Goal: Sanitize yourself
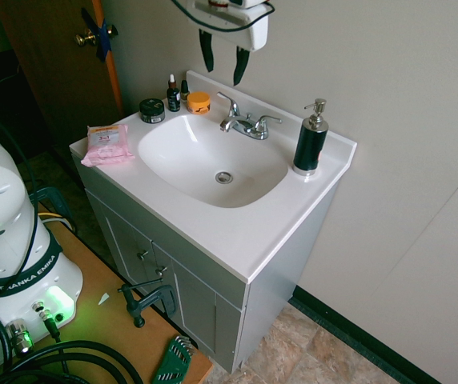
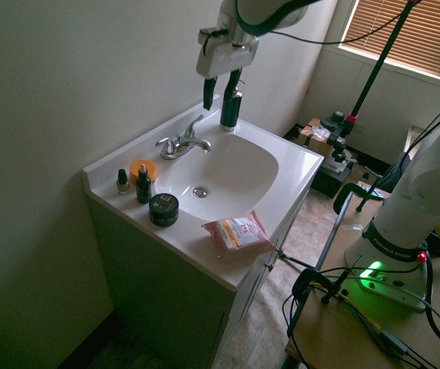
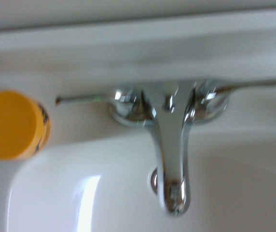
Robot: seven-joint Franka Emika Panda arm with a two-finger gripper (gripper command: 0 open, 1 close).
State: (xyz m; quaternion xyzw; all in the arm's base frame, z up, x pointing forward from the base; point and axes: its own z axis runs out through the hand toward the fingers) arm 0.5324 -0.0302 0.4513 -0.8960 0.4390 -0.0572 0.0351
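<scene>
Hanging high over the sink's back edge above the faucet (image 1: pixel 245 122), white arm's gripper (image 1: pixel 222 59) points straight down, fingers (image 1: pixel 206 51) parted, holding nothing; pump bottle (image 1: pixel 310 141) stands at back corner

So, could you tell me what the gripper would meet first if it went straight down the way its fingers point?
Probably the chrome faucet: the gripper hangs open above it, and the wrist view centres on it.

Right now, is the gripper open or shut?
Open: the gripper hangs above the faucet with its two dark fingers clearly apart and nothing between them.
</scene>
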